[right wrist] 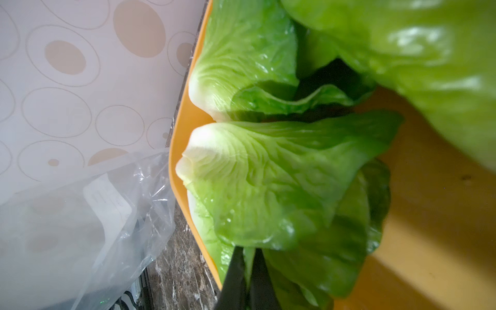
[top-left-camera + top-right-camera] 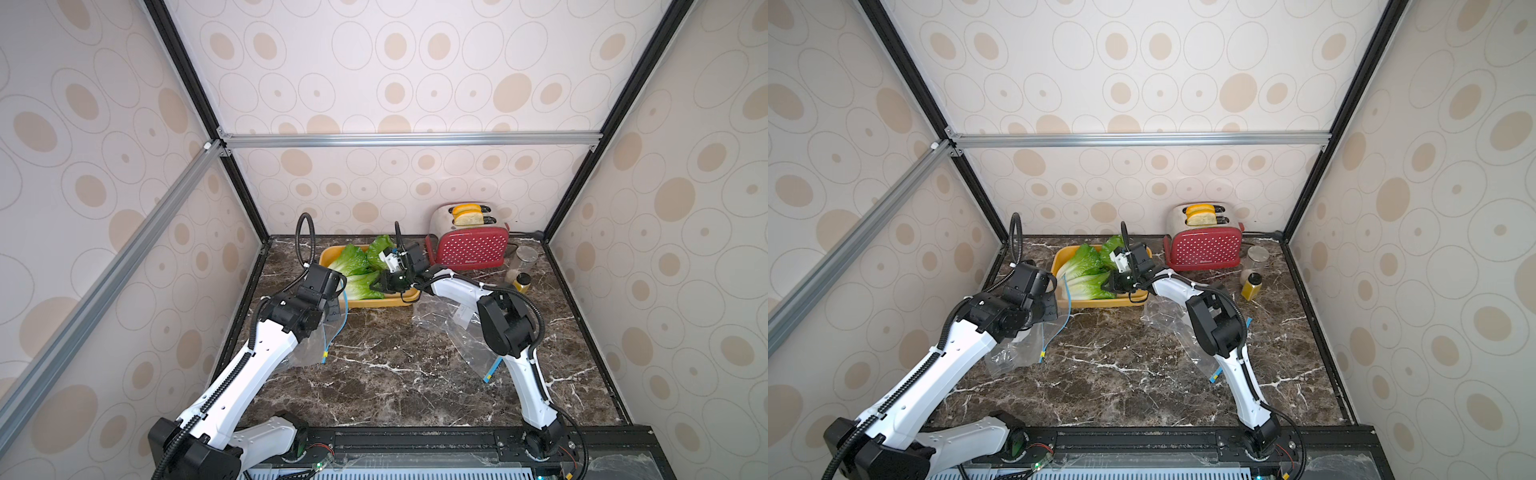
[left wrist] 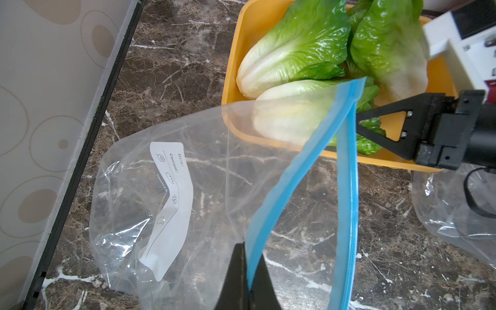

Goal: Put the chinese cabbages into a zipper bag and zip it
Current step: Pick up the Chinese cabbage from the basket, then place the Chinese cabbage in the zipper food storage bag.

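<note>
Three chinese cabbages lie in a yellow tray at the back of the table: one at the left, one at the back, and one nearest the front. My right gripper is shut on a green leaf of the front cabbage; in a top view it reaches into the tray from the right. My left gripper is shut on the blue zip strip of a clear zipper bag. It holds the bag's mouth open just in front of the tray. The bag hangs below the left wrist.
A second clear bag lies flat under my right arm. A red toaster with yellow bread slices stands at the back right. Beside it are a glass jar and a small yellow bottle. Walls enclose the table.
</note>
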You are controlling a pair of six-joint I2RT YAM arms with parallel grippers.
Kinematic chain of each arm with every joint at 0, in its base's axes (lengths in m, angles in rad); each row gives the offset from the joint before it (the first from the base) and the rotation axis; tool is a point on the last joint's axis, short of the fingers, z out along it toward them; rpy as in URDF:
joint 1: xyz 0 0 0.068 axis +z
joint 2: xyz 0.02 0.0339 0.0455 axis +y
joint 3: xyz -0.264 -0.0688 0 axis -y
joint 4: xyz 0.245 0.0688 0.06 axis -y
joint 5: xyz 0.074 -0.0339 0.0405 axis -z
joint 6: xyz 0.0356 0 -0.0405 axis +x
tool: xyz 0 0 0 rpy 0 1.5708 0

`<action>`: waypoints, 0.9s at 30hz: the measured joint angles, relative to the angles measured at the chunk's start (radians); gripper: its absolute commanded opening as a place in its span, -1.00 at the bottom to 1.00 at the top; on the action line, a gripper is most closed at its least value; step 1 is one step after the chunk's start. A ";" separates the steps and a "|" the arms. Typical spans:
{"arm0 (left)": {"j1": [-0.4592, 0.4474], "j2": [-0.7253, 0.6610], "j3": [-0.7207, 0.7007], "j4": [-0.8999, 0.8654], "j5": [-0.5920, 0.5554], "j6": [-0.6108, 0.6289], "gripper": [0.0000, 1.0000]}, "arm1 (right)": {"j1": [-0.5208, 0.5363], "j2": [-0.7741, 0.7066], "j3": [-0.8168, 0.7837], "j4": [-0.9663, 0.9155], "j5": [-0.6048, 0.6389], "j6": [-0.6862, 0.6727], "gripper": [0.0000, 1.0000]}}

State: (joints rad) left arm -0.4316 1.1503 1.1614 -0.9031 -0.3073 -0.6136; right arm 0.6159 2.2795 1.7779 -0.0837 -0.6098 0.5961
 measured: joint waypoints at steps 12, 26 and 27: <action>0.000 -0.031 0.000 -0.005 0.005 0.000 -1.00 | -0.001 -0.188 -0.029 0.010 0.018 0.048 -1.00; 0.000 -0.023 0.000 -0.007 0.113 0.002 -1.00 | -0.023 -0.589 -0.282 -0.051 0.019 0.077 -1.00; 0.000 -0.019 0.000 -0.005 0.124 0.002 -1.00 | -0.023 -0.625 -0.303 -0.055 0.017 0.081 -1.00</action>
State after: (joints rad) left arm -0.4316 1.1309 1.1614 -0.9077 -0.1837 -0.6117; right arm 0.5930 1.6547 1.4746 -0.1390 -0.5930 0.6769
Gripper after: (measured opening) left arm 0.047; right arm 0.042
